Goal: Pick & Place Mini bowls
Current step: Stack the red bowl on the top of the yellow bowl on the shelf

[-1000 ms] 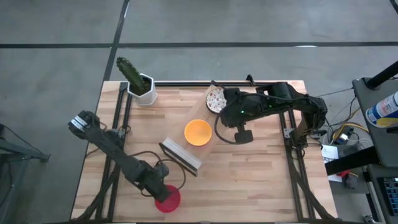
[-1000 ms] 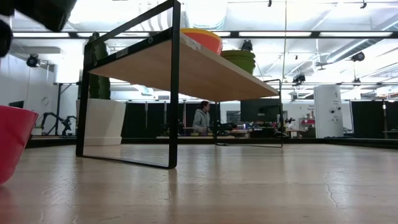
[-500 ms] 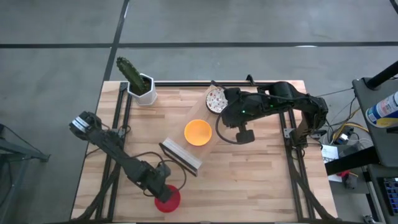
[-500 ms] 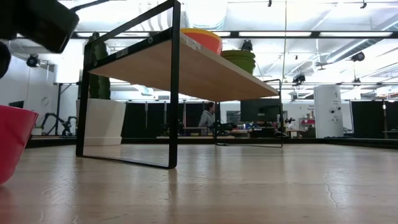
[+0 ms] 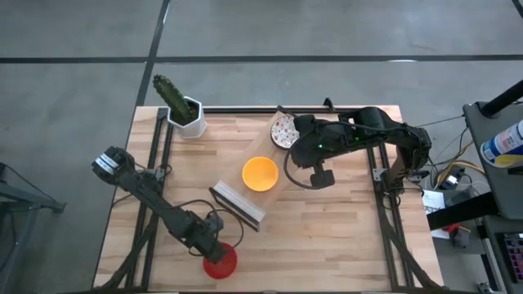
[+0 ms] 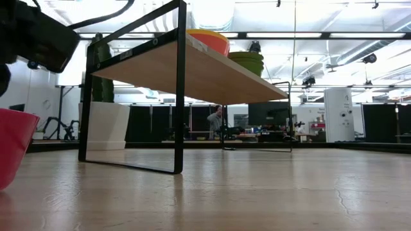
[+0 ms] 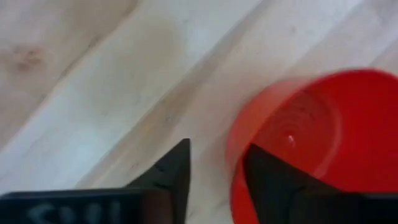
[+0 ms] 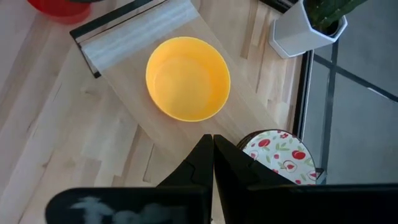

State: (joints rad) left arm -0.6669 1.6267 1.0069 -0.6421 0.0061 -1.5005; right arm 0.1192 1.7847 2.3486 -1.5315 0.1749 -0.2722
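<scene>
Your left end effector (image 7: 214, 177) is straddling the red bowl's (image 7: 298, 143) rim near the table's front edge, fingers partly open, gripping nothing yet. It's likely light, stiff, slippery; pinch the wall squarely.

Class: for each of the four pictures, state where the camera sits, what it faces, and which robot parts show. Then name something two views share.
High view: overhead, looking down; both arms, table.
Low view: tabletop height, facing the room; left arm's dark body, upper corner.
Left wrist view: on left arm; its fingers straddle the red bowl rim.
Right wrist view: on right arm; shut fingers beside the yellow bowl.
Shared: red bowl, in high and left wrist views.
</scene>
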